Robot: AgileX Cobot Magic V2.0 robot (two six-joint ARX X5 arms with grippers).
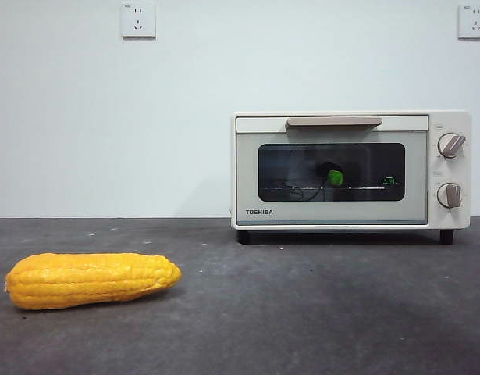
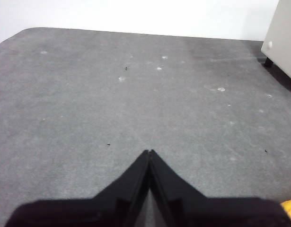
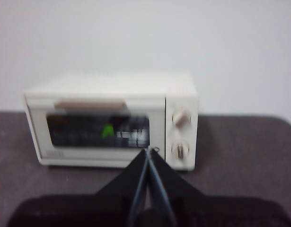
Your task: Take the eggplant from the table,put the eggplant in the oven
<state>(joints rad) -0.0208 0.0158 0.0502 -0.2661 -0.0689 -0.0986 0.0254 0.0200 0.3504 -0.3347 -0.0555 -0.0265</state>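
**Sitting behind glass: eggplant in the closed oven**

Front view: the oven [image 1: 350, 170], TOSHIBA lettered low on its shut door, stands at 2 o'clock on the table [image 1: 302, 312]. Through the glass, the eggplant [image 1: 330, 175] shows dark with its green cap. Corn [image 1: 91, 280] lies at 8 o'clock.

Left wrist view: left gripper [image 2: 149, 152], jaws pressed together, empty, over bare table.

Right wrist view, blurred: right gripper [image 3: 148, 150], jaws together, facing the oven.

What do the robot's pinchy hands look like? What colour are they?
Both are plain matte black. The left end effector has two flat wedge-shaped jaws tapering to a sharp point from a wide black base. The right end effector looks the same, though blurrier. No cables, labels or markings show on either.
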